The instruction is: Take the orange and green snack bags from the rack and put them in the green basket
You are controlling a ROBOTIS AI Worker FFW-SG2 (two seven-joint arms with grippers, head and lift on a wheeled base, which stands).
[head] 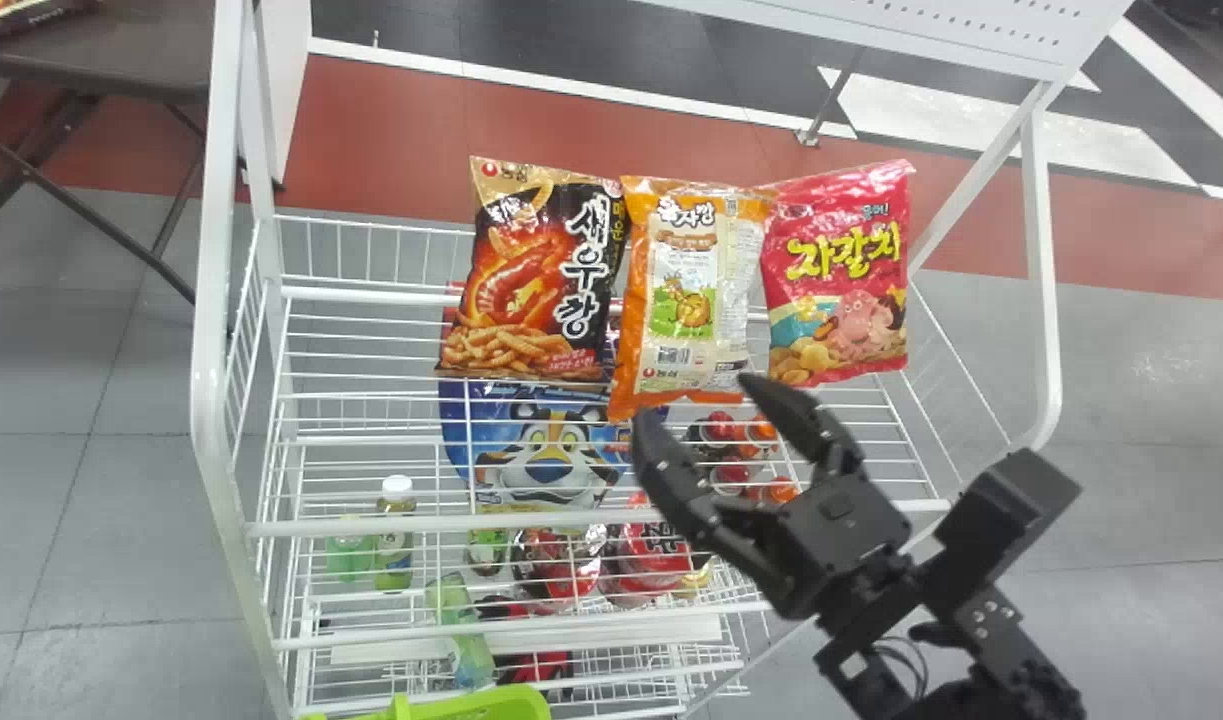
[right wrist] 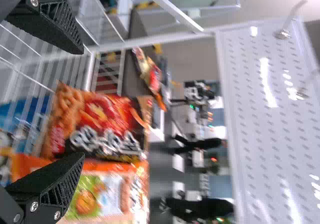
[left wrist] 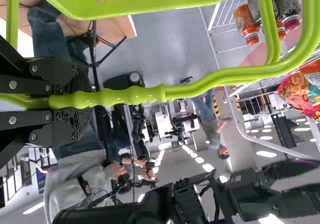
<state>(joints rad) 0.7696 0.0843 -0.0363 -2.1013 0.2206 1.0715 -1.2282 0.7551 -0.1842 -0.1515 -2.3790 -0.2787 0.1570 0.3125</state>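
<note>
My right gripper (head: pixel 693 425) stands open just in front of the lower edge of the orange snack bag (head: pixel 686 290), which lies in the middle of the rack's top shelf. In the right wrist view, the gripper (right wrist: pixel 80 103) has its fingers spread wide, with the orange bag (right wrist: pixel 100 184) beyond the lower one and nothing held. The green basket (head: pixel 471 705) peeks in at the bottom edge of the head view. My left gripper (left wrist: pixel 75 101) is shut on the handle (left wrist: pixel 115 95) of the green basket (left wrist: pixel 140 3).
A black snack bag (head: pixel 536 280) is left of the orange one, a red bag (head: pixel 839 275) right of it. Below, the white wire rack (head: pixel 571 525) holds a blue bag (head: pixel 541 455) and several bottles. White posts (head: pixel 211 300) frame the rack.
</note>
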